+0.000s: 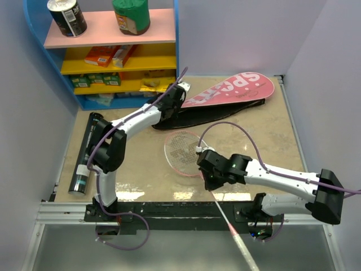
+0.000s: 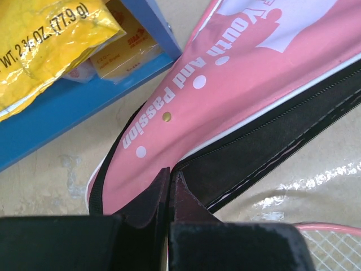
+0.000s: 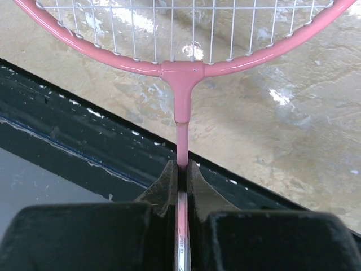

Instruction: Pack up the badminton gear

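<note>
The pink racket cover [image 1: 237,89] with white "SPORT" lies at the back right, its black inside showing along the open edge. My left gripper [image 1: 172,99] is shut on the cover's edge at its narrow end; in the left wrist view the jaws [image 2: 171,178] meet where the pink flap [image 2: 237,68] joins the black lining. My right gripper [image 1: 210,169] is shut on the thin shaft of a pink-framed racket [image 1: 181,151], just below the head [image 3: 183,73]. The handle sticks out past the table's front edge. The long black tube [image 1: 87,152] lies at the left. No second racket or shuttlecock shows.
A blue shelf unit [image 1: 113,56] with snack boxes and two cans [image 1: 66,17] stands at the back left, close to my left gripper. A yellow snack bag [image 2: 45,45] lies on its lower yellow shelf. A black rail [image 1: 180,209] runs along the table's near edge.
</note>
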Controlling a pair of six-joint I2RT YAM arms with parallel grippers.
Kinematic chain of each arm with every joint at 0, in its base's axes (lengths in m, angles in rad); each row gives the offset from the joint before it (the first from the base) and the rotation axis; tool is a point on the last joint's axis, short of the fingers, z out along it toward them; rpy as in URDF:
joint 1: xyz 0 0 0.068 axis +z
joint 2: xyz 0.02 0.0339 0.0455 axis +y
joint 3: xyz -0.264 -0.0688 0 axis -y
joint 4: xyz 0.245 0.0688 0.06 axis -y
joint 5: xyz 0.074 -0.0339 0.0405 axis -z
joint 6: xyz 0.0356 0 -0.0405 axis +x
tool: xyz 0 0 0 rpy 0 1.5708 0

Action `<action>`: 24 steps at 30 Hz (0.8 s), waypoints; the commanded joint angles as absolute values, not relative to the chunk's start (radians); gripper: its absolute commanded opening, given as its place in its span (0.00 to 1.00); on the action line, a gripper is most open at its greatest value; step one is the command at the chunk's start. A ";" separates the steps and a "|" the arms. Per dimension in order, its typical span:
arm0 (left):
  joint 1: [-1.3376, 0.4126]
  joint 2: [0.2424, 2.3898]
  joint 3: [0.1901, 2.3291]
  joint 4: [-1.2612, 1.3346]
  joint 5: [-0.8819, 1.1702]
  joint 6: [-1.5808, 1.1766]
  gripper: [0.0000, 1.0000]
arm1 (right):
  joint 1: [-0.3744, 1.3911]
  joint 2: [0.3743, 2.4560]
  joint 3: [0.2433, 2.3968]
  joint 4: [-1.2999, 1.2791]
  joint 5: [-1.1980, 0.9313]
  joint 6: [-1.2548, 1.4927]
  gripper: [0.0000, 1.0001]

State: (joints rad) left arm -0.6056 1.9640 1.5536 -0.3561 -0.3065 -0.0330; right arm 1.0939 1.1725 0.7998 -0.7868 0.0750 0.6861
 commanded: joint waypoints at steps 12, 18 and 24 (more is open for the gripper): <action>-0.591 1.724 1.290 -0.271 -0.212 -0.129 0.00 | 1.098 1.238 0.930 -0.835 0.278 0.779 0.00; -0.592 1.602 1.195 -0.273 -0.169 -0.149 0.00 | 1.097 1.301 0.954 -0.782 0.305 0.805 0.00; -0.620 1.510 1.143 -0.301 -0.132 -0.178 0.00 | 1.091 1.331 0.962 -0.750 0.325 0.819 0.00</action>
State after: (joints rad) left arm -0.5995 1.5940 1.1709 -0.3153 -0.1654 -0.1307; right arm 1.0946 1.3285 0.9089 -0.7971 0.2760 0.7860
